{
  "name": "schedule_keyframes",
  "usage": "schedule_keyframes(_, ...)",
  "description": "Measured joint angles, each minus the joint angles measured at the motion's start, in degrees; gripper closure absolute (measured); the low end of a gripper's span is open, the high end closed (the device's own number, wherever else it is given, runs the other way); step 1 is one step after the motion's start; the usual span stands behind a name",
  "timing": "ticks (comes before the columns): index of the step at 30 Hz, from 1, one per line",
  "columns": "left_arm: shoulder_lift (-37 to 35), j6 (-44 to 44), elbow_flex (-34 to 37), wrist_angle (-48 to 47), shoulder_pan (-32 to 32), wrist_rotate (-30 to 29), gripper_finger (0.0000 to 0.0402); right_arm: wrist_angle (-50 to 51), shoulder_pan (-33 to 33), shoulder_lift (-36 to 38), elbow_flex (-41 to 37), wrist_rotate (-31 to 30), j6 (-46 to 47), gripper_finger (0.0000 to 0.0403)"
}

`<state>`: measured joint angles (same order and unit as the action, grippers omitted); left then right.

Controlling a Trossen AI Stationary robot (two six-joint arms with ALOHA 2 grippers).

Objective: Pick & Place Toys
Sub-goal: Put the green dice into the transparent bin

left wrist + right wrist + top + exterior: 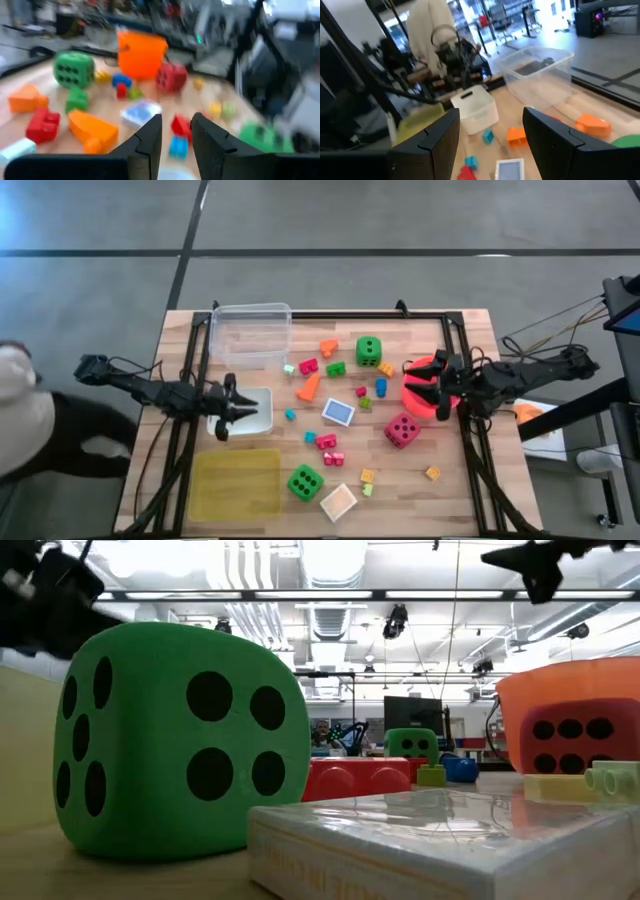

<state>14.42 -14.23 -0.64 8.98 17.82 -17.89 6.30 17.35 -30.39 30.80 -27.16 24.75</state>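
My left pincer [222, 416], slightly open and empty, hangs over the small white tub [252, 411] at middle left. I think I must next reach for the orange wedge block [309, 387].

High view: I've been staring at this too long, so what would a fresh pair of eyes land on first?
Probably the bright toys scattered across the middle of the wooden table, especially the green die near the front edge and the pink die right of centre. Next, the red-orange bucket under the right gripper, with jaws open.
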Motion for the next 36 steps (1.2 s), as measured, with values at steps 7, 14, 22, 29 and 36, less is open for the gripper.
schedule_keyframes(7, 1.1, -2.3, -8.9, -5.4, -2.7, -1.4, 0.03, 8.9, -3.9, -10.0, 9.6, 0.1, 0.3, 0.019)
schedule_keyframes(14, 7.6, -7.7, -20.9, -18.4, -7.4, -0.5, 0.03, 14.5, -13.0, -17.4, 16.9, 4.8, -1.6, 0.019)
schedule_keyframes(22, 12.8, -23.6, -30.8, -25.2, -12.4, -0.5, 0.03, 14.5, -24.2, -28.3, 22.7, 30.3, -10.2, 0.019)
schedule_keyframes(29, 13.1, -28.3, -32.4, -23.9, -12.6, -0.5, 0.03, 15.0, -28.6, -36.5, 28.7, 33.5, -8.6, 0.019)
schedule_keyframes(36, 13.6, -29.7, -31.7, -24.5, -12.6, -1.0, 0.03, 26.7, -28.8, -42.9, 38.6, 33.4, -13.7, 0.019)
